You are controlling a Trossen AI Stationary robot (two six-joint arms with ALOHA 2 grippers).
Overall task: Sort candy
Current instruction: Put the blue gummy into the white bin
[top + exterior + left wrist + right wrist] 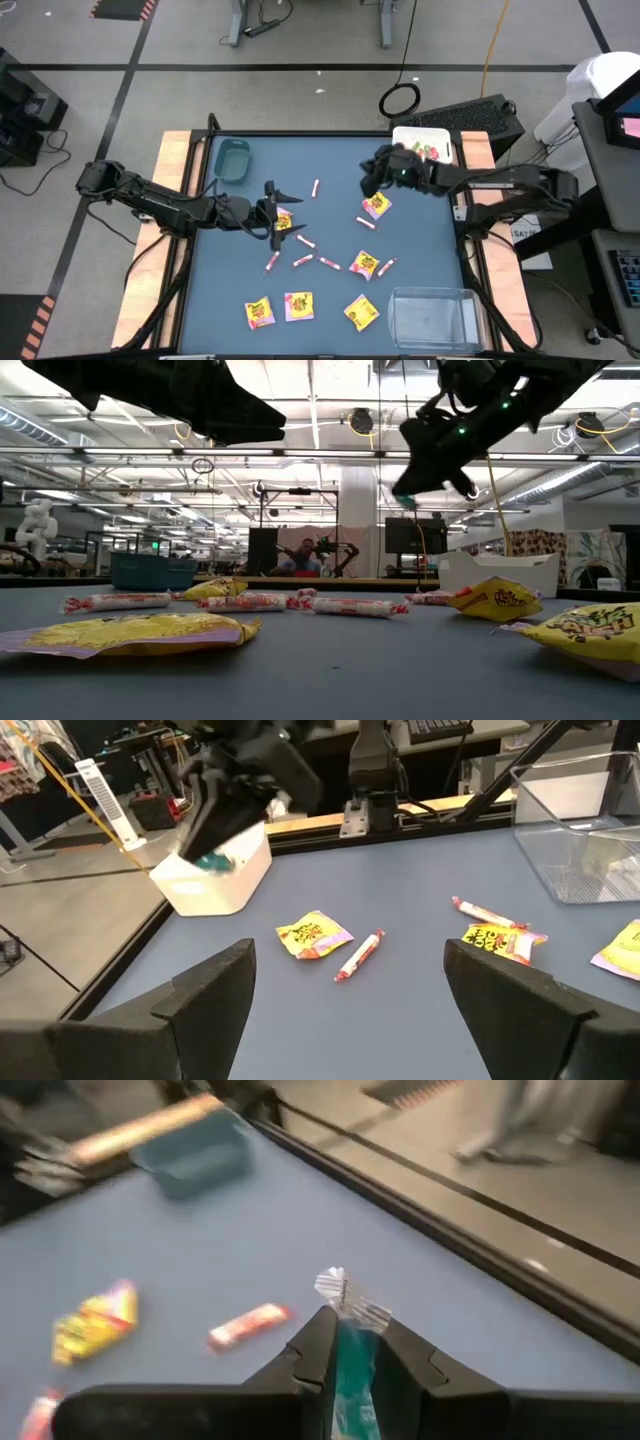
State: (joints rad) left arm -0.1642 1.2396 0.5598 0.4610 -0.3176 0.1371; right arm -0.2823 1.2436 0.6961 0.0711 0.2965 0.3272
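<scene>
The right gripper is clamped on a green candy, its clear wrapper twist sticking out past the fingertips. It hangs above the table, just beside the white bin, on the side toward the table's middle. In the left wrist view the same gripper shows the green piece at its tip, right over the white bin's rim.

A yellow packet lies on the table near the white bin, with a pink stick just beside it. Farther from the white bin, two more packets lie toward the clear bin, and a stick lies next to the first of them.

The left gripper sits well apart from the white bin, near the table's middle, fingers spread wide, over a yellow packet. Sticks are scattered around it. Two packets lie at the table's near edge, far from the white bin. A teal bin stands at the far corner on the left arm's side.
</scene>
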